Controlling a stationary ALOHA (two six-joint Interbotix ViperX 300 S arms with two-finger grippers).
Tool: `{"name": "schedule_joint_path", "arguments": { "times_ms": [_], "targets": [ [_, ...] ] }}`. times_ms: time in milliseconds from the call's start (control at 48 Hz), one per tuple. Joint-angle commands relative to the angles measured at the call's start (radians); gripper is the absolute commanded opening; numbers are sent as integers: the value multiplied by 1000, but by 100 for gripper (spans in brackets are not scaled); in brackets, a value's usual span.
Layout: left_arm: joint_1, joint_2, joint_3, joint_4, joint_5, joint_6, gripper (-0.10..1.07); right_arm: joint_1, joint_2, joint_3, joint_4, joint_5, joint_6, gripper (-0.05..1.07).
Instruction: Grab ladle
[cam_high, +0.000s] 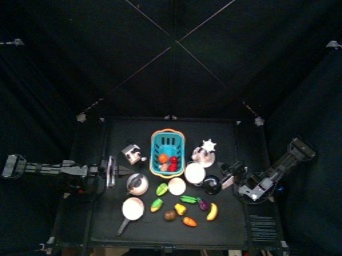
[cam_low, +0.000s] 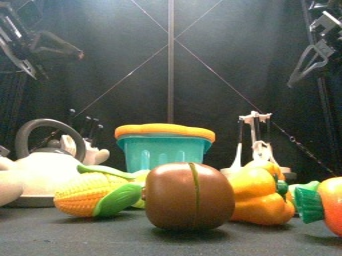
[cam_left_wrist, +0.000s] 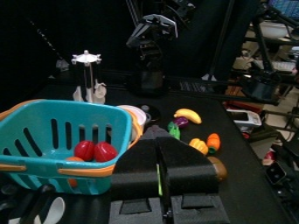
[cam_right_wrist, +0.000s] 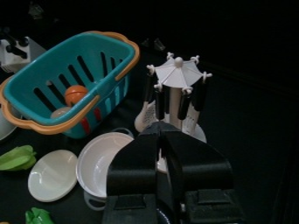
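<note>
We judge this to be the approach step: nothing is grasped yet. In the right wrist view the right pincer (cam_right_wrist: 163, 131) fills the bottom centre, its jaws pressed almost together and holding nothing. Just beyond its tips, at centre right, stands the white utensil rack (cam_right_wrist: 177, 74) with its star-shaped top. Pale utensils hang from it. We take the ladle to be among them, though we cannot single it out. The next move calls for spreading the jaws, lining them up across a thin handle and closing without tipping the slender rack.

In the front view, smooth glossy plastic toys sit nearest on the counter (cam_low: 80, 235): a rounded brown piece with a green band (cam_low: 190, 195) at bottom centre, a ridged yellow corn cob (cam_low: 96, 195) at its left, and a lumpy yellow pepper (cam_low: 257, 193) at its right. Behind them are a domed kettle (cam_low: 47, 150) with a hoop handle and a teal slatted basket (cam_low: 164, 145) with an orange rim.

The left pincer (cam_left_wrist: 162, 144) rests near the basket, jaws together and empty.
</note>
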Motion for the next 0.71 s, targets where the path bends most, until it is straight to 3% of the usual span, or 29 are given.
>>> {"name": "schedule_joint_path", "arguments": {
  "times_ms": [0,375,542,688],
  "targets": [
    [8,6,-12,0,-9,2,-2,-20,5,-3,-6,-15,2,15],
    [9,5,-9,-2,-9,-2,-2,-172,3,46,-14,-207,-34,52],
    [14,5,-8,0,-9,0,-2,-287,3,40,15,-273,-48,55],
    [15,6,-5,0,-9,2,-2,-321,-12,46,11,-330,-49,55]
  ]
}}
